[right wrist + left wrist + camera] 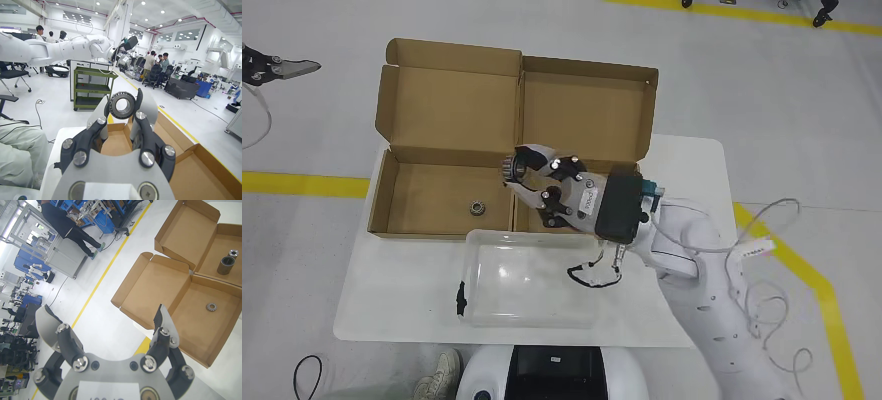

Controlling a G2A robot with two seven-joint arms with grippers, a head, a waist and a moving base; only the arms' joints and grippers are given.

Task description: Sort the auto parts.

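While Aloft: Roller Bearing, One Piece

Where the two cardboard boxes [587, 100] meet on the bench [692, 180], the roller bearing [122, 108] hangs above, pinched across its outer rim by the right claw [122, 103]. Steel: rigid, probably heavy for its size, slick; opposite rim faces give the surest hold. Smaller bearing [477, 208] lies in the left box [422, 200]. Left claw [103, 313] spread, beyond the bench's left edge.
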